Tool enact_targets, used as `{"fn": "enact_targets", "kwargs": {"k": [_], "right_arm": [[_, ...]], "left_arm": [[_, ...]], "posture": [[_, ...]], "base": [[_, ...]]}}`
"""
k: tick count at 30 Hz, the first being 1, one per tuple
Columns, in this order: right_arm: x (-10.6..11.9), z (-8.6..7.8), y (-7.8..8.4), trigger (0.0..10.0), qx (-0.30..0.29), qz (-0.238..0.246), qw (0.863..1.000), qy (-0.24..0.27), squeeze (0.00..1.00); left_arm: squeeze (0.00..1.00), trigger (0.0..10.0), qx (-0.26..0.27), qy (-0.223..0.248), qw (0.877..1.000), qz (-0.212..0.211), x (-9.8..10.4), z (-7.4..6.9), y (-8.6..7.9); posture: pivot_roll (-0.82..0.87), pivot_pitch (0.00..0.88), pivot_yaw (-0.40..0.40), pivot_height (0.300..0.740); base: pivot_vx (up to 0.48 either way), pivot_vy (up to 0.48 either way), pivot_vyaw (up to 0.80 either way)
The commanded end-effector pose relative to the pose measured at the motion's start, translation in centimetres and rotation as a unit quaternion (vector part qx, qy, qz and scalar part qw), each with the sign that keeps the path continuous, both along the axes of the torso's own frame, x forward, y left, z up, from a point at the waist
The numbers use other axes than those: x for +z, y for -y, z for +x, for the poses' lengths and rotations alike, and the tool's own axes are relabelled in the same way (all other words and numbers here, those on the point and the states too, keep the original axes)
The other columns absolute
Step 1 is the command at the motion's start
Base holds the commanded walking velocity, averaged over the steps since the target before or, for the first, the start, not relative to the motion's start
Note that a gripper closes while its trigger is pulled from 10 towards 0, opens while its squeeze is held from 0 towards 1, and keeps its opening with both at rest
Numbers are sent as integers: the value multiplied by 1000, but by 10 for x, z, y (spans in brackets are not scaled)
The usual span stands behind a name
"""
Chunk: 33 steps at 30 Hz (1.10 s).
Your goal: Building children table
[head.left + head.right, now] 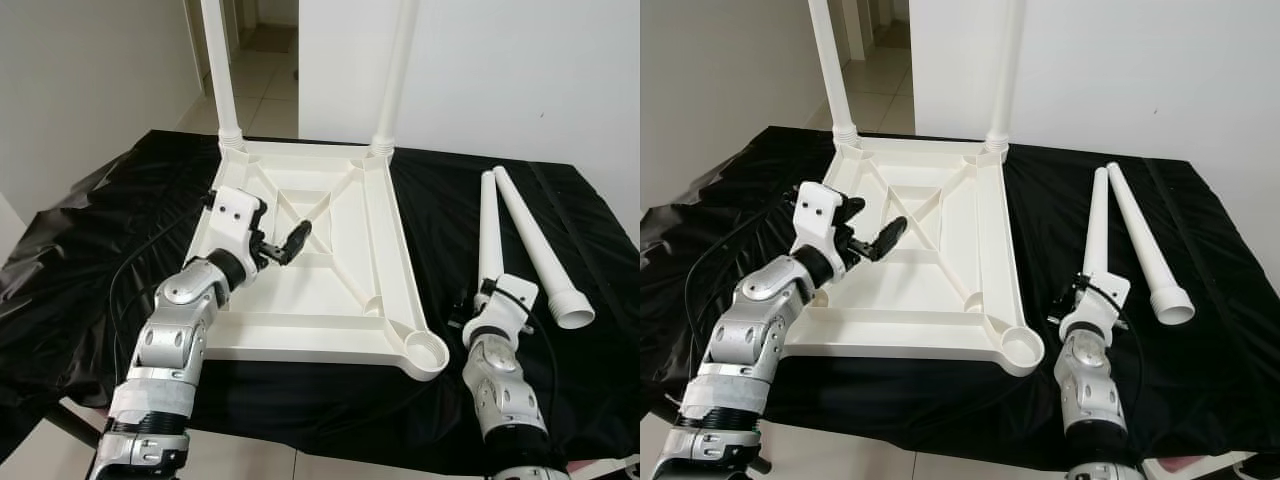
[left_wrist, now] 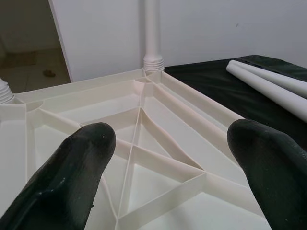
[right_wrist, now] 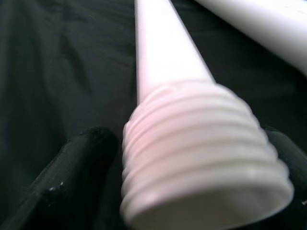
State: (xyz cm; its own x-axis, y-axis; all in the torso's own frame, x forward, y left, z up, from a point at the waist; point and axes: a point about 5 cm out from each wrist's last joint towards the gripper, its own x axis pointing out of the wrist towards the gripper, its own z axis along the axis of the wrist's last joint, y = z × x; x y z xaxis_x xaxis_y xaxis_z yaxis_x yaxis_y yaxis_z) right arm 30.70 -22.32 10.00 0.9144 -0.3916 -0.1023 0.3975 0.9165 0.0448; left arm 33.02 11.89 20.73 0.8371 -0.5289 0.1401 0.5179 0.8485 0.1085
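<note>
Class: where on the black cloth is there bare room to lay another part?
Free: the cloth left of the tabletop, and the strip beyond the loose legs. Crowded: between tabletop and legs, where the right gripper sits at a leg's threaded end.

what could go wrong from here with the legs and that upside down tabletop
The right end effector straddles only the threaded end of a leg, so the long leg may droop or slip when lifted. It could also knock the second loose leg beside it. The open left end effector hovers over the tabletop, not bracing it, so it may shift.
</note>
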Motion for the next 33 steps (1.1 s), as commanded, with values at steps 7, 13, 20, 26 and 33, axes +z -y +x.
{"fn": "enact_targets", "kwargs": {"k": [7, 13, 20, 26, 33], "right_arm": [[1, 2, 0, 10000, 34, -13, 999, 26, 0], [2, 8, 0, 10000, 67, -28, 997, 37, 0], [1, 12, 4, 0, 83, -7, 996, 41, 0], [-5, 13, 8, 0, 87, -2, 996, 30, 0], [-4, 11, 9, 0, 95, -11, 994, 42, 0]], "left_arm": [[0, 10000, 37, 0, 999, -2, 1, -1, -4], [0, 10000, 45, 2, 999, -1, -1, -3, -6], [0, 10000, 47, 2, 999, -2, -1, -4, -6], [0, 10000, 29, -8, 1000, 5, -5, -7, -4], [0, 10000, -55, -38, 996, 57, -32, -29, 13]], "posture": [[27, 51, 16, 740], [38, 49, -6, 740], [39, 50, -10, 740], [31, 46, -6, 740], [26, 42, -5, 740]], "base": [[0, 0, 0], [0, 0, 0], [0, 0, 0], [0, 0, 0], [0, 0, 0]]}}
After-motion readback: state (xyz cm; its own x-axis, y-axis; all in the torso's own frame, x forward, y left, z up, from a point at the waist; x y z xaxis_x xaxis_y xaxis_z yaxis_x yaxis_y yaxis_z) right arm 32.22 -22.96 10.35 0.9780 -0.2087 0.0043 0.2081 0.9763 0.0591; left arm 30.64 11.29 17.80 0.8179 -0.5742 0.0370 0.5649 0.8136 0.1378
